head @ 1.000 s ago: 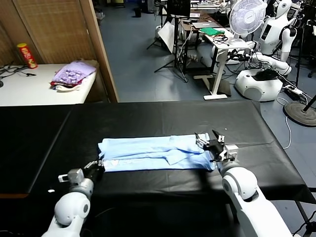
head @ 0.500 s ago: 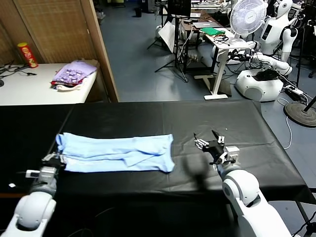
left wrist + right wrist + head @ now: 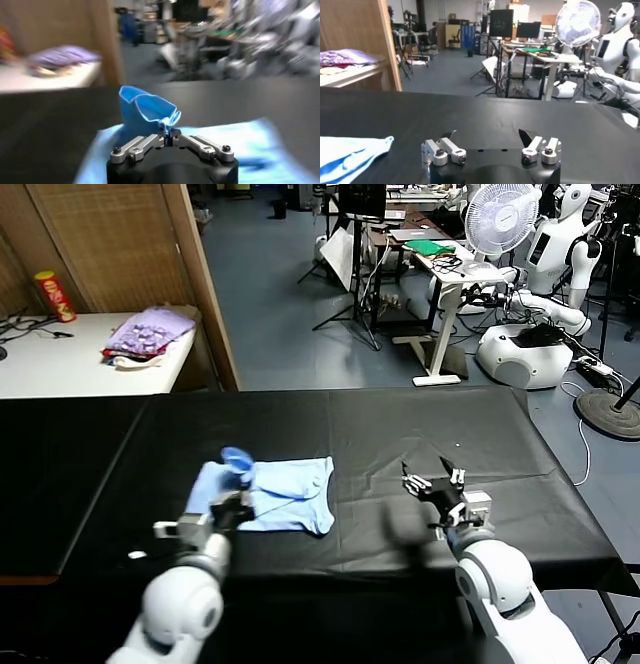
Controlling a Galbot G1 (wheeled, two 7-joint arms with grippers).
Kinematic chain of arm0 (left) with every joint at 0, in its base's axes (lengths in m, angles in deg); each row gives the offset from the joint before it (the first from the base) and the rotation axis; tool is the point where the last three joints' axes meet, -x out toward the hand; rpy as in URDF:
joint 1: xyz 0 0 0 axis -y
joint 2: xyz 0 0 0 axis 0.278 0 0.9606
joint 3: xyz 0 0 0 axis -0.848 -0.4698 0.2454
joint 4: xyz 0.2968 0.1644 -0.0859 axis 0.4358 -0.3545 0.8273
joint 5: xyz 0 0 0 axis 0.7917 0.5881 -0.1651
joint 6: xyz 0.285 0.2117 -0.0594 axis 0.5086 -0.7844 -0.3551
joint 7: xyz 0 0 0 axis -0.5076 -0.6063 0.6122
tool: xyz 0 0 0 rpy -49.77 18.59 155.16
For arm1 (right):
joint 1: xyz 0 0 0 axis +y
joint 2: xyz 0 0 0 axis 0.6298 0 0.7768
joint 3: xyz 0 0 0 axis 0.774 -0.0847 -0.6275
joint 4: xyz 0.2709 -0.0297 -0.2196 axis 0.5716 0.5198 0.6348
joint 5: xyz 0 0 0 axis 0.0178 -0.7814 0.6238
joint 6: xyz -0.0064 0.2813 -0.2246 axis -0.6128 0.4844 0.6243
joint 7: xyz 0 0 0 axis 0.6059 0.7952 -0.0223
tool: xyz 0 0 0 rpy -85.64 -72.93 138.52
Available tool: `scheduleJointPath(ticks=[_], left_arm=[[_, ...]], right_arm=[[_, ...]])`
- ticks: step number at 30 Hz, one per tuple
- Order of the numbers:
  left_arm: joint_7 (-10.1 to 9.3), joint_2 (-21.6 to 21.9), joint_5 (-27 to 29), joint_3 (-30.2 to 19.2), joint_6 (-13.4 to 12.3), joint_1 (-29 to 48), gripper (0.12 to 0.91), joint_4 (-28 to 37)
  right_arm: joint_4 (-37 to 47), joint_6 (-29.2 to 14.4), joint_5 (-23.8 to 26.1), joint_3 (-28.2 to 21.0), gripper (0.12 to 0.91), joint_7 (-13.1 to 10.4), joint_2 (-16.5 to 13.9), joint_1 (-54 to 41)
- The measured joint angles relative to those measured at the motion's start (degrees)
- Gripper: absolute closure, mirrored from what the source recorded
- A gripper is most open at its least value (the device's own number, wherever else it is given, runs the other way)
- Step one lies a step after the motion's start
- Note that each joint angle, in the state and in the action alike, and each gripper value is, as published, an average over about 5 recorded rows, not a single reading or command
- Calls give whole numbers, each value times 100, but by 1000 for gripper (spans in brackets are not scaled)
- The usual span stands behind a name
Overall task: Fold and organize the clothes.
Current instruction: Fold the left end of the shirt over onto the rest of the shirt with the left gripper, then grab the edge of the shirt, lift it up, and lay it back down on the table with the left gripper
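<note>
Head view: left gripper [image 3: 232, 506] pinching lifted end of sky-blue T-shirt [image 3: 285, 499], mid-fold, over black table [image 3: 400, 424] centre-left. Right gripper [image 3: 437, 487] spread, empty, well apart at right. Next, likely: lay pinched end flat on remaining cloth, then release.

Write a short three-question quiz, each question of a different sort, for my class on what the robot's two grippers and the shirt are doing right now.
1. True or false: the right gripper holds the blue T-shirt.
2. Which gripper pinches a raised fold of the shirt? A) left B) right C) neither
3. Fill in: the shirt lies on the ______ table.

Key: 1 false, it is open and apart from the shirt; 2 A, the left gripper; 3 black.
</note>
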Motion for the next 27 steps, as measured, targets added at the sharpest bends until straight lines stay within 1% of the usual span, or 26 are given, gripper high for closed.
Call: scheduleJointPath(ticks=[3, 8, 14, 15, 17, 20, 23, 25, 27], left_arm=[[31, -249, 26, -177, -66, 191, 866, 185], [180, -451, 291, -294, -271, 345, 866, 559], [185, -632, 273, -372, -257, 329, 865, 742], [194, -657, 249, -390, -251, 316, 852, 743], [232, -682, 186, -417, -253, 281, 793, 722], [291, -645, 56, -404, -347, 229, 634, 651], [280, -513, -38, -288, -640, 243, 466, 604], [298, -344, -145, -128, -837, 272, 357, 629], [345, -125, -377, 97, -923, 274, 287, 705]], right_arm=[[27, 1, 2, -7, 227, 1, 24, -16], [90, -4, 13, -44, 227, 17, 57, -60], [211, -6, 30, -119, 227, 26, 78, -153], [229, -4, 31, -130, 227, 28, 79, -172], [264, 0, 30, -149, 227, 33, 79, -212], [314, 5, 21, -170, 227, 51, 67, -270], [353, 5, 11, -192, 227, 94, 46, -301], [377, 2, 9, -212, 227, 126, 41, -309], [400, -5, 8, -238, 227, 151, 48, -317]])
